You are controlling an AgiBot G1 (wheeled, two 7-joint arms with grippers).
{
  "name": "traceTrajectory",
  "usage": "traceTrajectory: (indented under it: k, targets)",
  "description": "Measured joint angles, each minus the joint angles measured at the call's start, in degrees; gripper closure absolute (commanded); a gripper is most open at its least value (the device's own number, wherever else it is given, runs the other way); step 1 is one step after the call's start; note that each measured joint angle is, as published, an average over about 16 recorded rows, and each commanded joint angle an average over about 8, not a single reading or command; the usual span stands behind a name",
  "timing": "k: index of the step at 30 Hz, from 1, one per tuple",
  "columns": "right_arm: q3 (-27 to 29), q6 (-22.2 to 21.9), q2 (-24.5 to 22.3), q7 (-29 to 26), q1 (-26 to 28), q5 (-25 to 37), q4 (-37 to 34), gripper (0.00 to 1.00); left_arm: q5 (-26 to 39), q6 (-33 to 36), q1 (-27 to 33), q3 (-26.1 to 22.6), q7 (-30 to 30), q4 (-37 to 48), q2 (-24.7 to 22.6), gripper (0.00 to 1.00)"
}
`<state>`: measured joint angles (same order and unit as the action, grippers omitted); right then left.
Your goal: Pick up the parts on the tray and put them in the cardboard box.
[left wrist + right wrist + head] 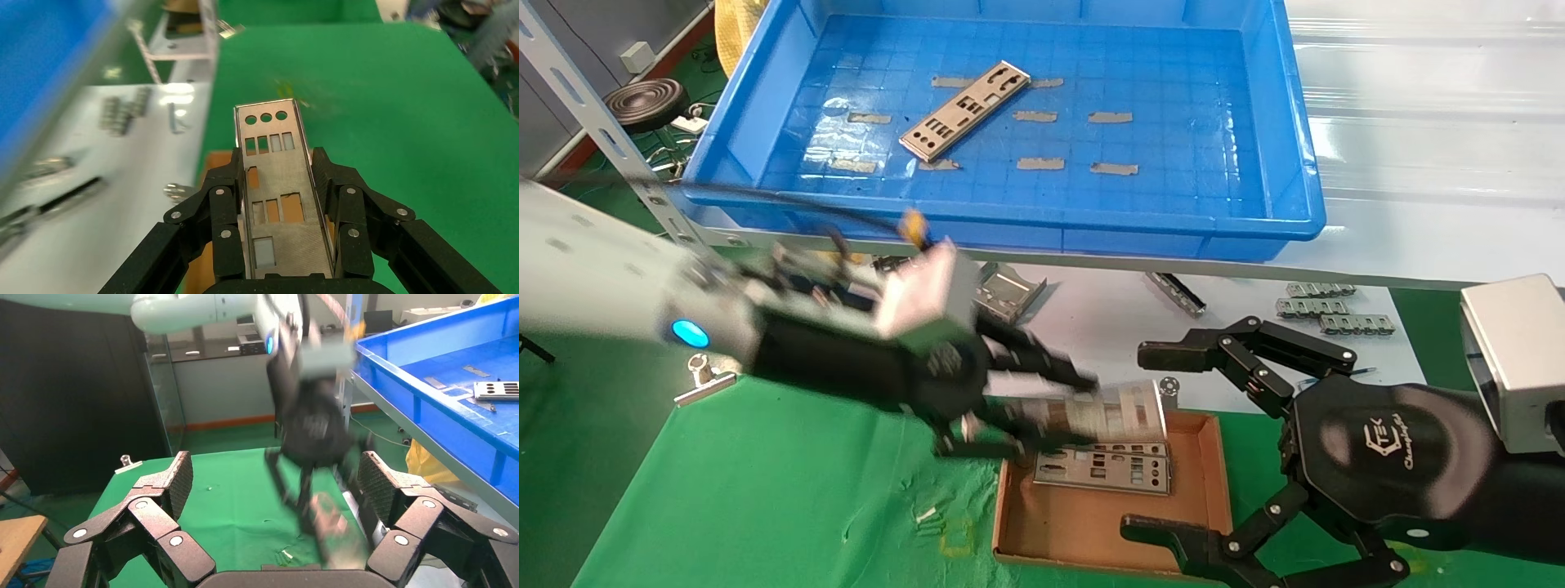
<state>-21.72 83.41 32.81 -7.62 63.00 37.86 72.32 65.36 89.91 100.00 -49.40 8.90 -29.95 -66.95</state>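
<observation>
My left gripper (1054, 412) is shut on a silver punched plate (1120, 412) and holds it just above the far-left part of the cardboard box (1214, 478). In the left wrist view the plate (278, 202) sits between the two black fingers (223, 211). Another plate (1103, 469) lies flat in the box. One more plate (964, 110) lies on the floor of the blue tray (1042, 220). My right gripper (1160, 441) is open and empty, parked at the box's right side; in its own view its pads (177, 481) stand wide apart.
Folded grey brackets (1009, 290) and small comb-like strips (1328, 314) lie on the white surface below the tray. A metal clip (703, 380) sits at the green mat's left edge. Grey tape strips (1111, 167) mark the tray floor.
</observation>
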Motion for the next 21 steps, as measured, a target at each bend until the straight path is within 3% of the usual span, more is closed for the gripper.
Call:
traceTrajectory:
  k: [10,16,17,21]
  targets:
    - [0.0,0.0,0.0,0.0,0.0,0.0,0.0,0.00,3.7,-7.7,-5.2,-4.7,14.9,7.4,-8.0,1.00]
    - [0.0,0.0,0.0,0.0,0.0,0.0,0.0,0.00,3.2,-14.8,-7.5,-5.5,19.5,9.7,-10.7,0.99]
    - [0.0,0.0,0.0,0.0,0.0,0.0,0.0,0.00,3.0,-16.1,-7.8,-5.6,19.8,9.7,-10.9,0.93]
    - [0.0,0.0,0.0,0.0,0.0,0.0,0.0,0.00,2.1,-21.1,-9.0,-6.6,20.3,8.4,-11.3,0.44]
